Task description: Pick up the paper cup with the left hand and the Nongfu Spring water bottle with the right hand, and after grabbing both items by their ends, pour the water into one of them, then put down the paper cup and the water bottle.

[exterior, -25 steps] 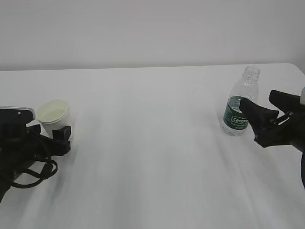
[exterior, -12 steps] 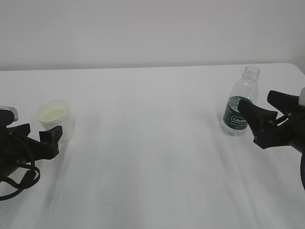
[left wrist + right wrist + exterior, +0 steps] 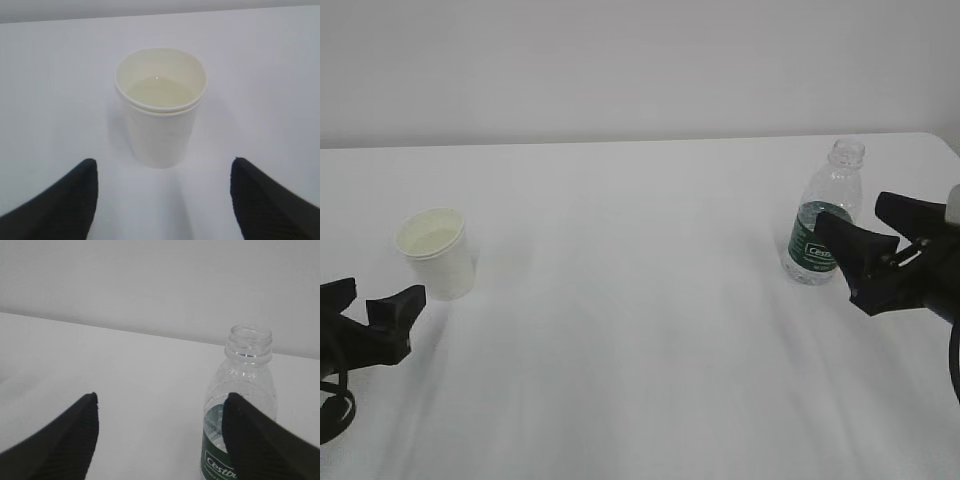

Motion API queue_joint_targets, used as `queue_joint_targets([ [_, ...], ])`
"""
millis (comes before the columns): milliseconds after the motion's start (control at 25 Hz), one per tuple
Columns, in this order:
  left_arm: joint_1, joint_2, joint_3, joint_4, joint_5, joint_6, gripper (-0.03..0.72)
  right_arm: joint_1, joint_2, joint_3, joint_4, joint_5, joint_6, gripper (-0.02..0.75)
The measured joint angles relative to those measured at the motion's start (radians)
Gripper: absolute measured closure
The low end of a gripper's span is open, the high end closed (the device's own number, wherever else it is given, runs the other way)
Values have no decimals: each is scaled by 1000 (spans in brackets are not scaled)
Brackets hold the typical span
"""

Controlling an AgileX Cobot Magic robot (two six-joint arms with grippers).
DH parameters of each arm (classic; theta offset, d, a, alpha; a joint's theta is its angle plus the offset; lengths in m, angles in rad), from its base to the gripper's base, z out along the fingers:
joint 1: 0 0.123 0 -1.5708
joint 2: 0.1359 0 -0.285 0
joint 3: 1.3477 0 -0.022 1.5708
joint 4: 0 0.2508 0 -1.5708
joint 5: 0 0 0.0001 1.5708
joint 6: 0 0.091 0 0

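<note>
I am holding the left hand (image 3: 370,300) spread wide and empty at 7 o'clock of the paper cup (image 3: 437,252) on the counter (image 3: 640,300), the right hand (image 3: 865,238) spread wide at 3 o'clock of the C'estbon water bottle (image 3: 825,215), risking tipping the uncapped bottle with a finger.

We see only the tips of the left gripper (image 3: 362,310), its arm cut off by the exterior view's edge. The right wrist view's lower edge cuts off the bottle (image 3: 240,415) below its label.
</note>
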Motion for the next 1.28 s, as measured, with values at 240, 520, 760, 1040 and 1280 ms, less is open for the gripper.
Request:
queue_joint_targets([
  [240, 0, -94, 46, 5, 0, 0, 99, 0, 0, 0, 44, 0, 34, 153],
  [520, 0, -190, 49, -14, 0, -16, 100, 0, 0, 0, 100, 2, 43, 153],
  [760, 0, -277, 24, -22, 0, -18, 101, 0, 0, -75, 108, 85, 45, 153],
  [1040, 0, -437, -71, -28, 61, -19, 113, 0, -16, -152, 75, 201, 75, 152],
  [1280, 0, -535, -157, -29, 218, -19, 118, 0, -162, -162, 56, 351, 94, 153],
])
